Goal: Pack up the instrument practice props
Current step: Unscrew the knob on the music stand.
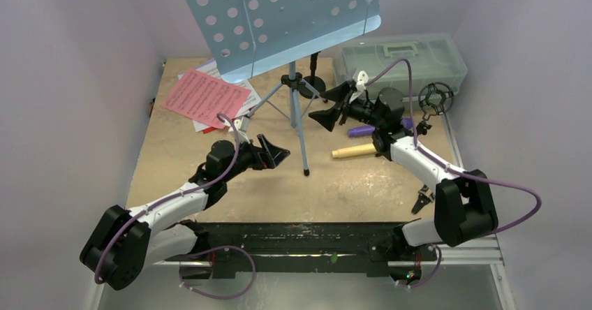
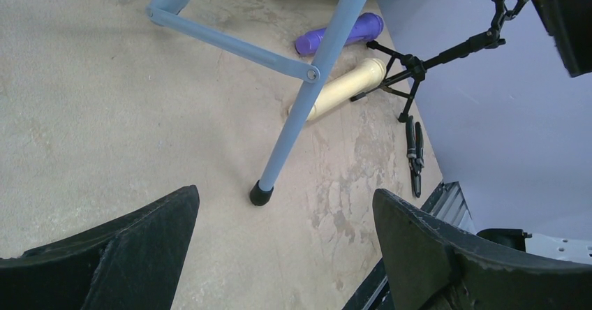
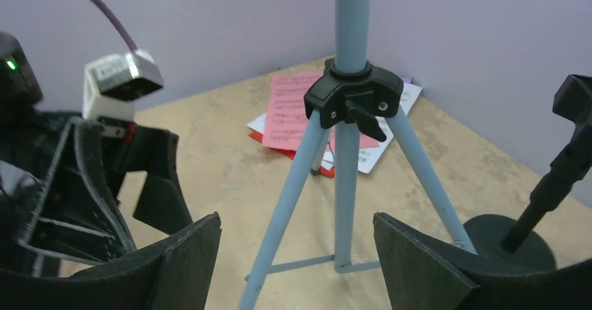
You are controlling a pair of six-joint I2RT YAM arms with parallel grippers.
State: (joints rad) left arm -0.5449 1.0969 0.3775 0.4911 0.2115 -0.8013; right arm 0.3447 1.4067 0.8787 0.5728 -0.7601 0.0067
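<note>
The light-blue perforated music rest (image 1: pixel 279 17) stands on its tripod legs (image 1: pixel 299 125) at mid-table. My left gripper (image 1: pixel 276 153) is open and empty, just left of the front leg's black foot (image 2: pixel 261 193). My right gripper (image 1: pixel 335 107) is open and empty too, facing the tripod hub (image 3: pixel 352 97) from the right without touching it. Pink sheet music (image 1: pixel 206 97) lies on white sheets and a red folder (image 3: pixel 293 153) at the back left. A purple microphone (image 1: pixel 363 130) and a cream microphone (image 1: pixel 352 151) lie right of the tripod. One black mic holder (image 1: pixel 314 83) stands behind it, another (image 1: pixel 436 99) at the far right.
A translucent grey-green box (image 1: pixel 401 58) with a handle sits shut at the back right. Small black pliers (image 1: pixel 422 200) lie near the right arm's base. Lilac walls close the table in on three sides. The tripod legs spread between my two grippers.
</note>
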